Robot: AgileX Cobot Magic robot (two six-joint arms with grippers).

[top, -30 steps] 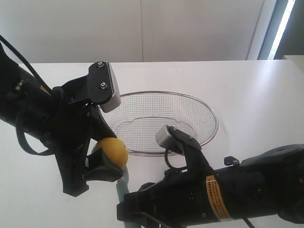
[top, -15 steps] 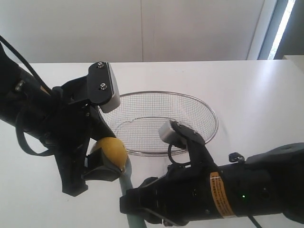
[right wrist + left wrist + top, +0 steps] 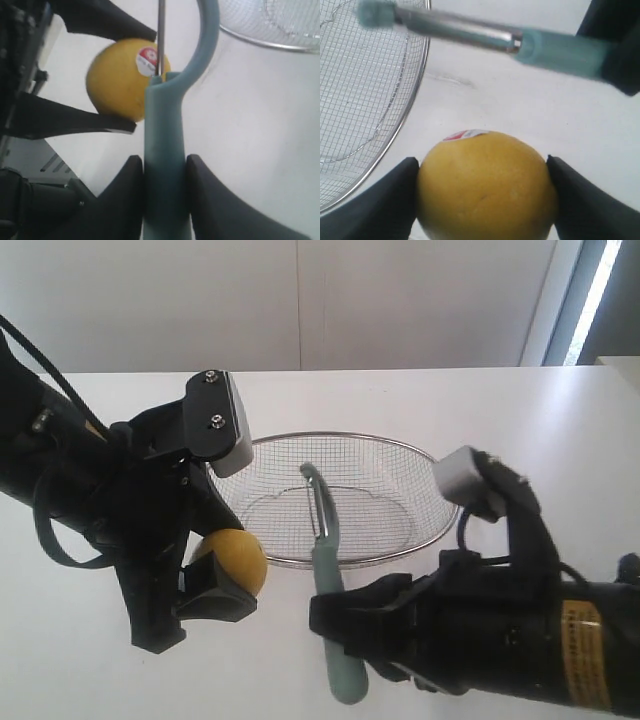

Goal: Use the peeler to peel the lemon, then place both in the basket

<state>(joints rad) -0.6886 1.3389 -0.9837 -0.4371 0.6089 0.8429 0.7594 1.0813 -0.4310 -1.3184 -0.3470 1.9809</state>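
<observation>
My left gripper (image 3: 222, 585) is shut on the yellow lemon (image 3: 233, 560), held well above the white table in front of the wire basket (image 3: 440, 475). The lemon (image 3: 485, 185) fills the left wrist view between both black fingers, a red-and-white sticker on its far side. The teal peeler (image 3: 325, 590) stands nearly upright to the right of the lemon, head and blade up over the basket's near rim. My right gripper (image 3: 165, 170) is shut on the peeler's handle (image 3: 164, 145); the lemon (image 3: 125, 80) shows beyond the blade, apart from it.
The white table (image 3: 520, 410) stretches behind and to the right of the basket. The left arm's black body (image 3: 90, 490) fills the left side and the right arm's body (image 3: 520, 640) the lower right. The basket's rim (image 3: 422, 75) lies close beside the lemon.
The right arm has swung to the right and raised the peeler from low beneath the lemon to upright in front of the basket. The left gripper and lemon have stayed put.
</observation>
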